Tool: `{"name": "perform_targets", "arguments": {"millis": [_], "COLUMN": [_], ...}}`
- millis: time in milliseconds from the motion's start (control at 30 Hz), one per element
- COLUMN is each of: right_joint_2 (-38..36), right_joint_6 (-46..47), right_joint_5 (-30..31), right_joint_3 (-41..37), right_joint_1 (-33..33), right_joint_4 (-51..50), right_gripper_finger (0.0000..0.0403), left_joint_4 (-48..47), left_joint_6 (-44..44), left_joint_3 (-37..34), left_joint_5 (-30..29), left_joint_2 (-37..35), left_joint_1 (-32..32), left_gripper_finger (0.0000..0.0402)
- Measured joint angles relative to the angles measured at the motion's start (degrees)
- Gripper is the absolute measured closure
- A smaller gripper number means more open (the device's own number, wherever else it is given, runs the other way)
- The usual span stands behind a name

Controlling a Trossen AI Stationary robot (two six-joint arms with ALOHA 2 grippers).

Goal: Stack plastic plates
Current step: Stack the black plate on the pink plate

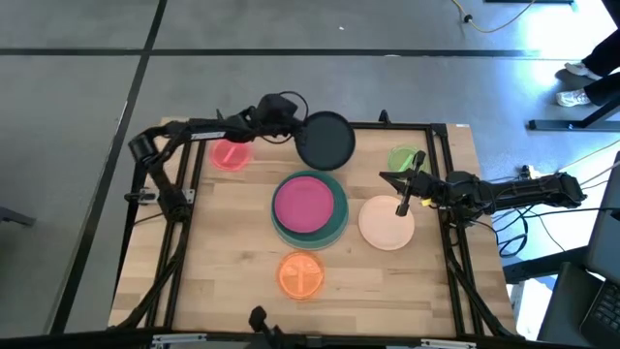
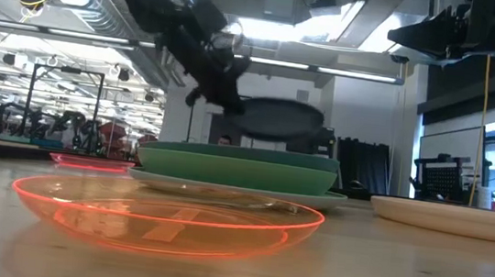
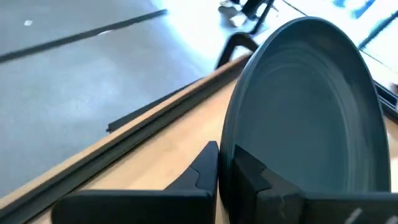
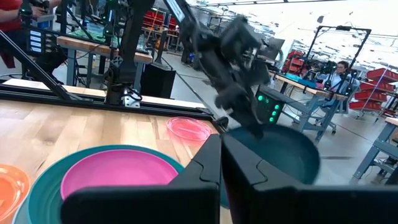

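Observation:
My left gripper [image 1: 295,129] is shut on a dark navy plate [image 1: 326,142], held above the table's far middle; the plate also shows in the low view [image 2: 279,120]. A magenta plate [image 1: 306,202] lies in a teal plate [image 1: 338,219] at the centre, on top of a stack [image 2: 237,169]. A peach plate [image 1: 387,223], a light green plate [image 1: 402,157], a pink plate [image 1: 231,154] and an orange plate [image 1: 301,274] lie flat on the table. My right gripper [image 1: 399,189] is shut and empty, high above the peach plate. My left gripper pinches the navy plate's rim [image 3: 227,155] on its left side between the two fingers, one finger [image 3: 264,180] on the plate's upper face and one on its underside. The fingers come slanting down from the table's left. The plate is lifted clear and roughly level.
A black frame rail [image 1: 387,126] runs round the table's edges. Bare wood lies at the near left [image 1: 223,262] and near right [image 1: 407,291]. People and workbenches [image 4: 339,68] stand in the room beyond the table.

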Motion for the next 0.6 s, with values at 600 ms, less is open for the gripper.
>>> {"name": "perform_targets", "arguments": {"millis": [600], "right_joint_2": [0.0], "right_joint_6": [0.0], "right_joint_5": [0.0], "right_joint_3": [0.0], "right_joint_1": [0.0], "right_joint_4": [-0.5], "right_gripper_finger": [0.0395], "left_joint_4": [-31.8], "left_joint_6": [6.4], "left_joint_3": [0.1], "left_joint_5": [-3.5], "left_joint_2": [-9.5], "left_joint_1": [-18.0], "left_gripper_finger": [0.0387]}}
